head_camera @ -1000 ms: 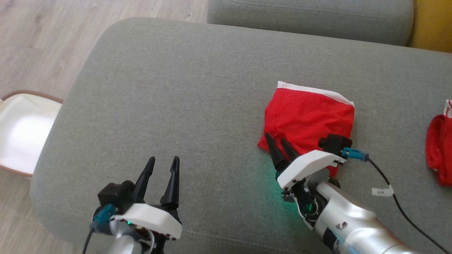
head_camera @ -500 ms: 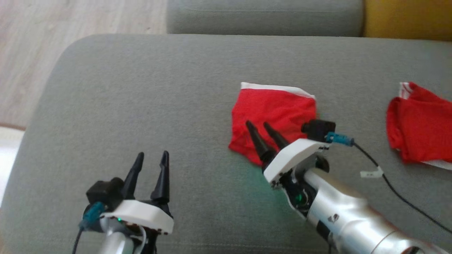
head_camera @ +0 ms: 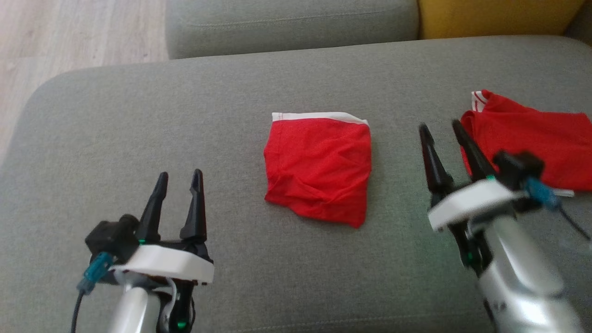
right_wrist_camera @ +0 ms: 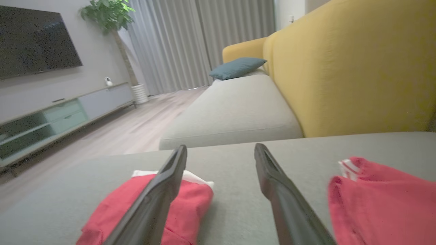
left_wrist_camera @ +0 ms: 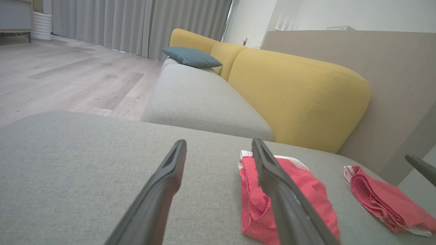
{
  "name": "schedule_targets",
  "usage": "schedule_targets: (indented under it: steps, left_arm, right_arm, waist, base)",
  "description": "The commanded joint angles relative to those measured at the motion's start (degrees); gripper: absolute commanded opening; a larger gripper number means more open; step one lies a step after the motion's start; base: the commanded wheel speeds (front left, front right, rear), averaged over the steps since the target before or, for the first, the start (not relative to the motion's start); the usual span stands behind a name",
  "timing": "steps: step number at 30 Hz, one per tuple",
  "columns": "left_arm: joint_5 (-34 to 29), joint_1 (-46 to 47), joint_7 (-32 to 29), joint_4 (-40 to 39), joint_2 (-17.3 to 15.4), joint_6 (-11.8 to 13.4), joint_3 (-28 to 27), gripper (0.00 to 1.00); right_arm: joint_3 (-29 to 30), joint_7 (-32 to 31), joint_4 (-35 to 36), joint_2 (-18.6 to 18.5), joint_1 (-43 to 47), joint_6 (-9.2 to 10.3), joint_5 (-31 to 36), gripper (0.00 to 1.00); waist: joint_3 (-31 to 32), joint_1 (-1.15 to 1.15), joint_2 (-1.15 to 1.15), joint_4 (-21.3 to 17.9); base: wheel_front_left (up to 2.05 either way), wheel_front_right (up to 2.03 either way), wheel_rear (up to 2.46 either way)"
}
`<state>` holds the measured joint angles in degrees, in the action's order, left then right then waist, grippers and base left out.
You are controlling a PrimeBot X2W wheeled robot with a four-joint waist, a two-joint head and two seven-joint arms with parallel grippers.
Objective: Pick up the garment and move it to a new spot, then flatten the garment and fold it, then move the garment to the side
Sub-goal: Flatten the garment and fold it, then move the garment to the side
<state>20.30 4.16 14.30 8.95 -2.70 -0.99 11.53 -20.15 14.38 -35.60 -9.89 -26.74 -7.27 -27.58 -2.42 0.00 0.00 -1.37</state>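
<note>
Right gripper (head_camera: 438, 125) hangs empty, jaws apart, between the folded garment (head_camera: 319, 166) at centre and a second red piece (head_camera: 527, 134) at 3 o'clock, freed, I'd say, for the move aside. Left gripper (head_camera: 180, 173) waits agape at 8 o'clock. That second piece runs off frame, shape unclear.
</note>
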Motion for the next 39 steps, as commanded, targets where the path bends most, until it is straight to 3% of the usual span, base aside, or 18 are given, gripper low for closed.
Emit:
schedule_targets:
  steps: [1,6,11,26,39]
  left_arm:
    - [0.12,2.93,0.70,-2.38,-0.18,0.02,-2.57,1.00]
    - [0.14,2.66,0.70,-3.63,-0.18,0.04,-3.01,1.00]
    - [0.18,1.55,0.70,-4.47,-0.18,0.02,-3.18,1.00]
    - [0.29,0.83,0.70,-4.61,-0.18,-0.33,-1.66,1.00]
    - [0.46,2.68,0.70,-3.05,-0.18,-0.90,0.96,1.00]
  right_arm:
    - [1.54,0.61,3.59,1.39,1.59,-0.22,3.27,1.00]
    - [11.71,0.62,13.62,5.51,11.06,-0.22,16.31,1.00]
    - [15.07,0.62,18.77,6.92,17.13,-0.22,19.66,1.00]
    - [14.45,0.62,20.90,7.01,19.57,-0.22,17.31,1.00]
    - [8.85,-4.55,10.72,7.01,13.26,-0.22,5.62,1.00]
  waist:
    - [-0.05,0.00,0.00,-0.50]
    - [0.04,0.00,0.00,-1.68]
    - [0.04,0.00,0.00,-2.90]
    - [-1.46,0.00,0.00,-2.79]
    - [-5.99,0.00,0.00,4.41]
  base:
    - [0.00,0.00,0.00]
    - [0.00,0.00,0.00]
    - [0.00,0.00,0.00]
    - [0.00,0.00,0.00]
    - [0.00,0.00,0.00]
